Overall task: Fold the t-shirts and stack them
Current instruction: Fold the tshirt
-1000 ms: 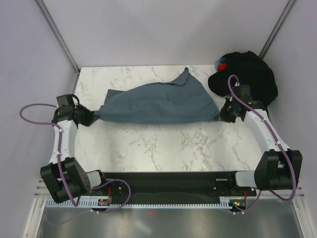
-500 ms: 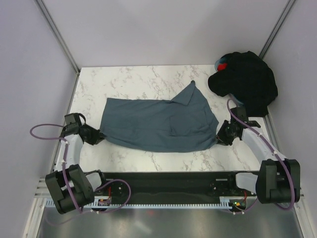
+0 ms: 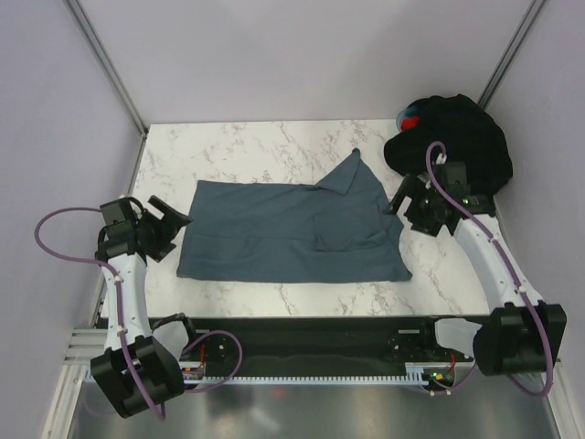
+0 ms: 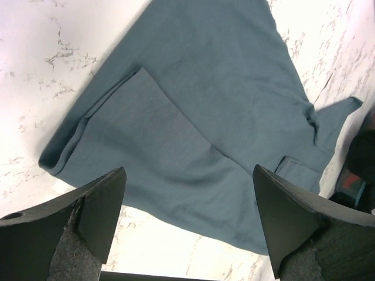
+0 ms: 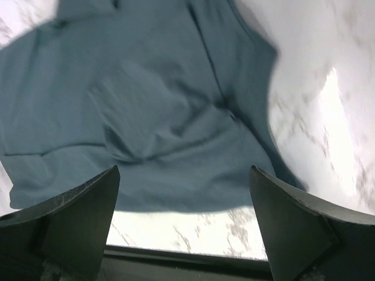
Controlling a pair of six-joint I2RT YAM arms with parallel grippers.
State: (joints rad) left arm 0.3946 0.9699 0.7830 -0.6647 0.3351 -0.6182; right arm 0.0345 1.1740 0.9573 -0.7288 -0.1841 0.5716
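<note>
Left jaws: wide open, nothing held, just off the shirt's left short edge. Right jaws: wide open, empty, at its right edge. Blue-grey t-shirt lies flat on the worktop between the 2 arms, long axis left-right. Black t-shirts are heaped at the far right corner; the right arm is nearer.

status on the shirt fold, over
Left gripper and right gripper: jaws open, empty. Blue-grey t-shirt flat on the table between them, one corner poking back. Black t-shirts heaped far right, nothing blocking.
</note>
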